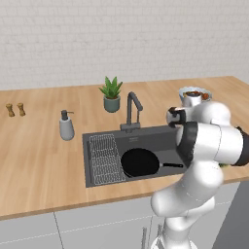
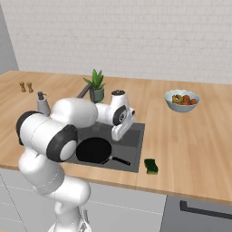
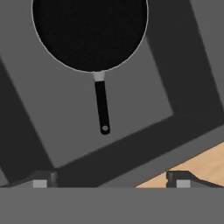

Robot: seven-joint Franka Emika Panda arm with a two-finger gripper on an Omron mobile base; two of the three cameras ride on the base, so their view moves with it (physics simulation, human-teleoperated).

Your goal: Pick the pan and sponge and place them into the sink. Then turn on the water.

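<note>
With the pan (image 3: 89,33) lying in the sink (image 1: 160,136) and my hand (image 3: 111,183) released above it, I could clip the sink rim going for the sponge (image 2: 151,166) at lower right on the worktop (image 2: 190,149).

My arm blocks the sink's (image 1: 97,160) right end in the left base view. The pan (image 3: 89,33) is cropped at the hand view's top. The bowl (image 1: 187,92) sits half behind my wrist.
</note>
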